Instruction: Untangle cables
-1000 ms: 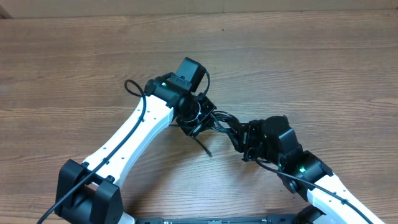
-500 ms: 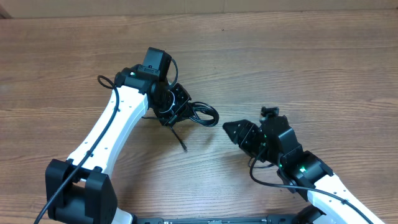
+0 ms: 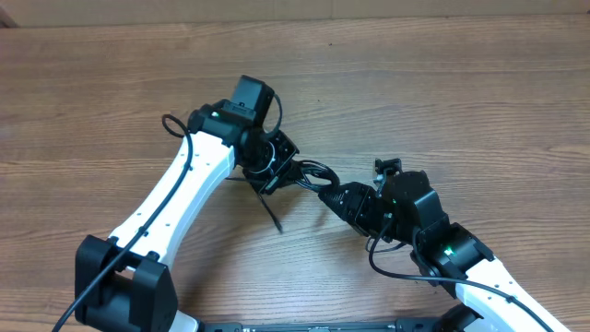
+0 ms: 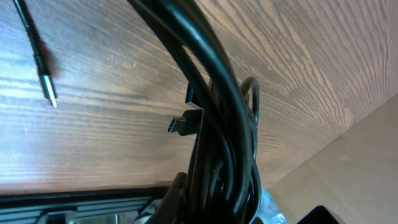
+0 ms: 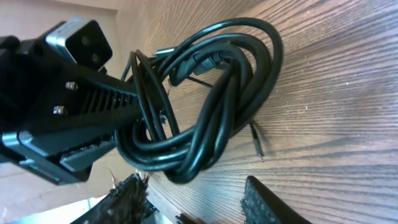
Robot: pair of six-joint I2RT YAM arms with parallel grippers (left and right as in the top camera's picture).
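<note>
The cables are a coiled bundle of thin black cords hanging at mid-table. My left gripper is shut on the bundle and holds it above the wood. In the left wrist view the cords fill the jaws, with a small plug sticking out. One loose strand trails toward the front and ends in a thin plug. My right gripper is open, its fingertips just right of the coil. In the right wrist view the coil hangs just beyond the open jaws.
The wooden table stretches all round. The left arm's white link crosses the left front. The right arm comes in from the front right. A cardboard edge shows past the table's far side.
My left gripper moved slightly left with the bundle, then partly back toward the middle. My right gripper moved left and now sits at the coil's right edge with its jaws open.
</note>
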